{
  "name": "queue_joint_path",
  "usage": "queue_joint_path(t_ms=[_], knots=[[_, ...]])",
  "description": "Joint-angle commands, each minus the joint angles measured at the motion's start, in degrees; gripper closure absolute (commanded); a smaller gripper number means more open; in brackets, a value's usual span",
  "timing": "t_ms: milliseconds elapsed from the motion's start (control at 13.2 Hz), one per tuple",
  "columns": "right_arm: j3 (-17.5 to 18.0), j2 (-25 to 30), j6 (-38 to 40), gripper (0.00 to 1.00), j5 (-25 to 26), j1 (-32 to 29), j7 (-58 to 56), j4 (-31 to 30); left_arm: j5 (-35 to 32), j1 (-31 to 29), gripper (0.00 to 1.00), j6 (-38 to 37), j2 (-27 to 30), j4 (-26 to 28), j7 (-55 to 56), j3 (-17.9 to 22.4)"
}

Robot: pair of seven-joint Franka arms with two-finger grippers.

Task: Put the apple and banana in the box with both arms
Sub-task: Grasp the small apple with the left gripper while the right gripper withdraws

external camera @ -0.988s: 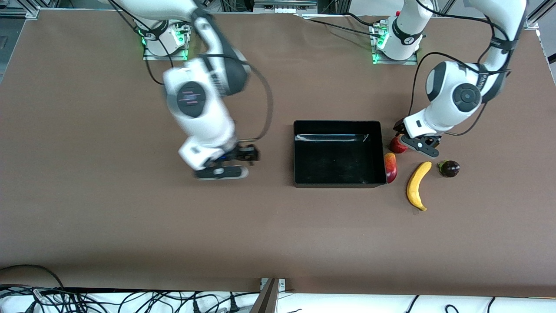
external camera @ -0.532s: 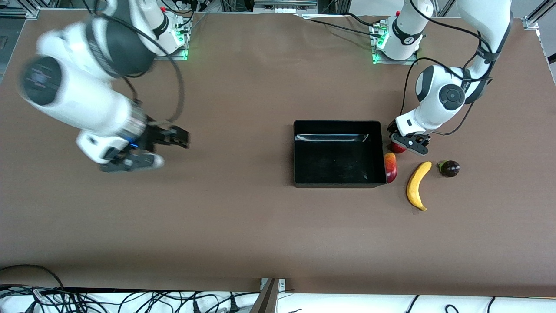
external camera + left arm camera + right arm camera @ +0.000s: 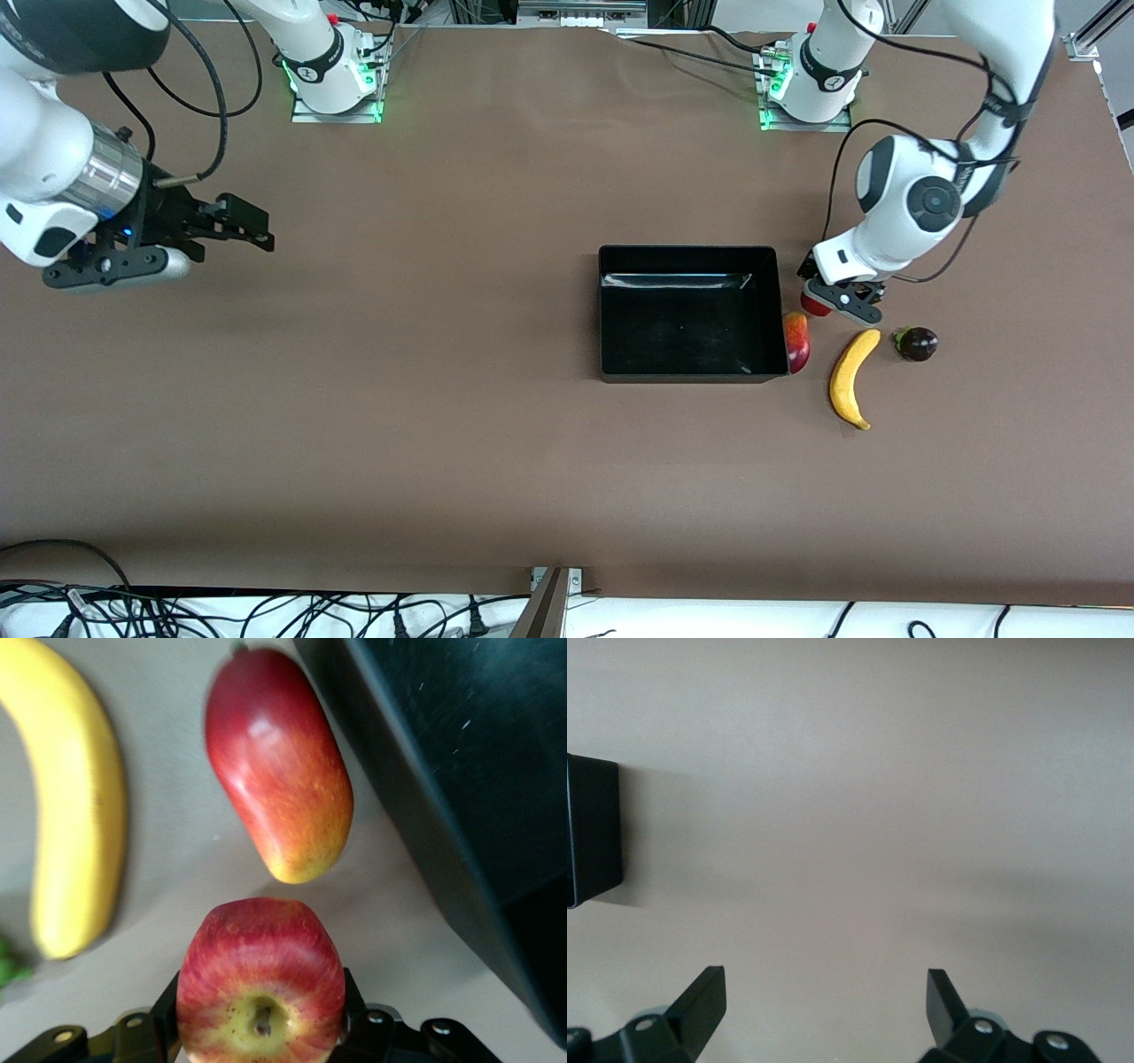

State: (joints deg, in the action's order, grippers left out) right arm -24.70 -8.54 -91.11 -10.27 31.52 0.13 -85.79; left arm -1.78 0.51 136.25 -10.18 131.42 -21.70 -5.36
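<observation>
left gripper (image 3: 261, 1036) clamped on the apple (image 3: 260, 981) beside the box (image 3: 689, 312); right gripper (image 3: 824, 1005) spread wide over bare table (image 3: 399, 425), well apart

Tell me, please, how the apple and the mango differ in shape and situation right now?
The apple is round with a dimpled yellowish top; the mango is elongated. The apple sits between the left gripper's fingers, while the mango lies free on the table against the outer wall of the box. The mango lies nearer the front camera. Both have red skin with yellow patches.
</observation>
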Motion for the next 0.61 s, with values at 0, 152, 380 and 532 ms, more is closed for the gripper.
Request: queue_joint_path(t_ms=[0, 152, 380, 532], knots=[[0.3, 1.3, -0.2, 0.00, 2.3, 0.8, 0.0, -1.7, 1.7, 1.0, 1.00, -21.2, 0.8, -14.9, 4.0, -1.7], [2.2, 0.6, -1.6, 0.00, 2.9, 0.5, 0.9, -1.7, 5.0, 1.5, 1.00, -24.5, -1.5, -19.1, 19.3, -6.2], [18.0, 0.8, -1.7, 0.00, 5.5, -13.4, 5.0, -1.7, 4.2, 3.8, 0.96, -18.4, -7.1, -18.4, 38.3, -11.6], [26.7, 1.8, -1.0, 0.00, 5.7, -23.1, 4.8, -1.8, 3.5, 6.4, 0.93, -10.4, -9.3, -15.1, 42.5, -11.3]])
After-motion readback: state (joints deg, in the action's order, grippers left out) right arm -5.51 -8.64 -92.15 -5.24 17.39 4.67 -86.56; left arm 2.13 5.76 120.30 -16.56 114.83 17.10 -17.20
